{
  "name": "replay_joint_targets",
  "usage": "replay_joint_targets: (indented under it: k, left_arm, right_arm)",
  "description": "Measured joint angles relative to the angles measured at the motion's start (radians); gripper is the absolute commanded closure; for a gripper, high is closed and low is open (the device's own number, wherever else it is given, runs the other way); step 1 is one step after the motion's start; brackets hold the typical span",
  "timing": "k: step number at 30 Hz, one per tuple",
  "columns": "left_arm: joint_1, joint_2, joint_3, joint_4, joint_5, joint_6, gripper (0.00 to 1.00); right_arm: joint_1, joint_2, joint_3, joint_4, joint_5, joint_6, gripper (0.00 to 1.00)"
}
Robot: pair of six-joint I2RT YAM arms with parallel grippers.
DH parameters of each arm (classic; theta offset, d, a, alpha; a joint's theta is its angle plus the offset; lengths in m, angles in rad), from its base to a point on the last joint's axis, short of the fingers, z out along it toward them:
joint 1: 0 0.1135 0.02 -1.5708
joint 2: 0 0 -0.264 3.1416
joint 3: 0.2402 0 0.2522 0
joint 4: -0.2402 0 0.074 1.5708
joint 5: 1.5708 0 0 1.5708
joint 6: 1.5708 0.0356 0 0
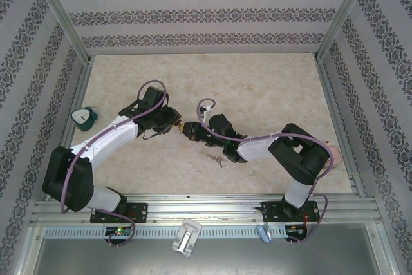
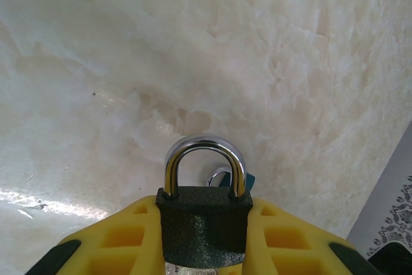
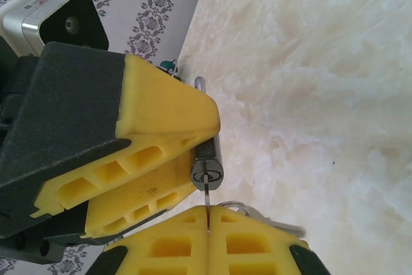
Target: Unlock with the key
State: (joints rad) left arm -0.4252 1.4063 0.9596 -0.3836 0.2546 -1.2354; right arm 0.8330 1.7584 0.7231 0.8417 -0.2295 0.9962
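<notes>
Black padlock [image 2: 205, 223], both legs of the chrome shackle [image 2: 205, 152] down in the body. It is held clear of the table [image 1: 270, 82], over the middle, a little toward the left edge. My left gripper [image 2: 205, 252] is clamped on the body, shackle pointing away from the wrist. The key [image 3: 207, 209] is seen edge-on, pinched between the closed fingers of my right gripper [image 3: 209, 236], its tip in the keyway on the lock's underside. A key ring [image 3: 237, 206] sits just behind the fingers.

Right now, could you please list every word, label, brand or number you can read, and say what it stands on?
None can be read.
The padlock body shows no lettering.
The key is seen edge-on, with no marks legible.
The wall carries only an ornamental pattern.
</notes>
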Motion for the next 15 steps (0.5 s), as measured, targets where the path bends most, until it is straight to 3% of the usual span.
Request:
replay_joint_targets:
  k: [7, 15]
  left_arm:
    - [0.000, -0.020, -0.027, 0.018, 0.050, 0.005, 0.84]
    - [0.002, -0.039, -0.059, 0.050, 0.086, 0.039, 0.83]
  right_arm:
    - [-0.002, -0.050, -0.061, 0.000, 0.000, -0.009, 0.77]
    - [-0.026, -0.200, -0.151, -0.062, -0.001, -0.050, 0.73]
